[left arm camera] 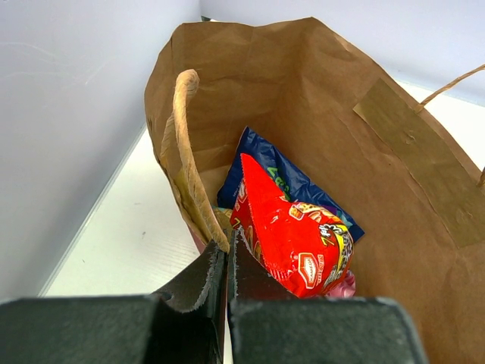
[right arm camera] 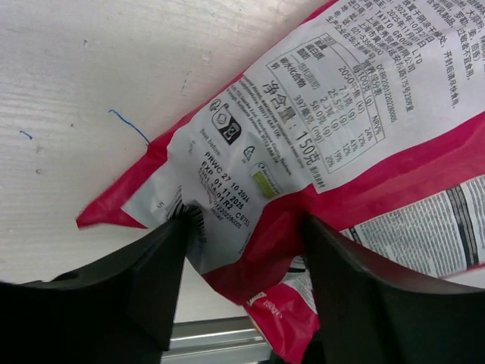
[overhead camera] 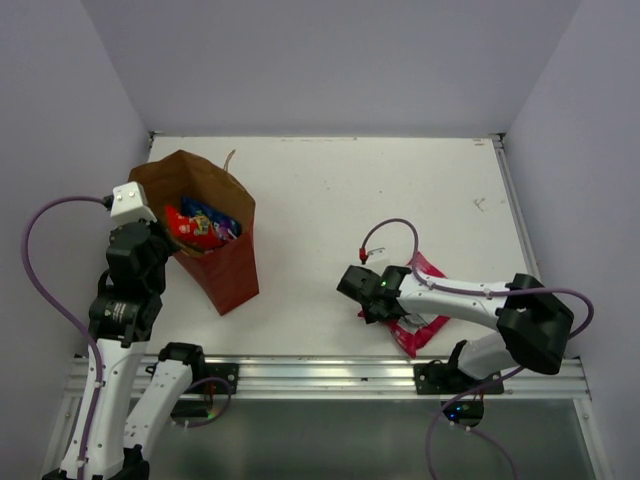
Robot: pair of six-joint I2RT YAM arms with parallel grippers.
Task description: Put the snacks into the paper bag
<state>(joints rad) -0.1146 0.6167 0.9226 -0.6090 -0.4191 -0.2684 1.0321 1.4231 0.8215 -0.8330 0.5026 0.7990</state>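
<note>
red-brown paper bag with kraft-brown inside, red packet, dark blue packet, pink-and-white printed packet

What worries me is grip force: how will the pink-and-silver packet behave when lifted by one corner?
Probably floppy: the pink-and-silver packet lies flat with creased film, so it may droop from the right pincer. Its smooth printed surface looks slippery, so a corner pinch could slide off.

L jaws pinch near rim of paper bag. Ahead of them the mouth gapes wide; red packet & dark blue packet fill the bottom, free room above. Handle stands just ahead-left. R jaws straddle pink-and-silver packet; bare worktop ahead-left.
</note>
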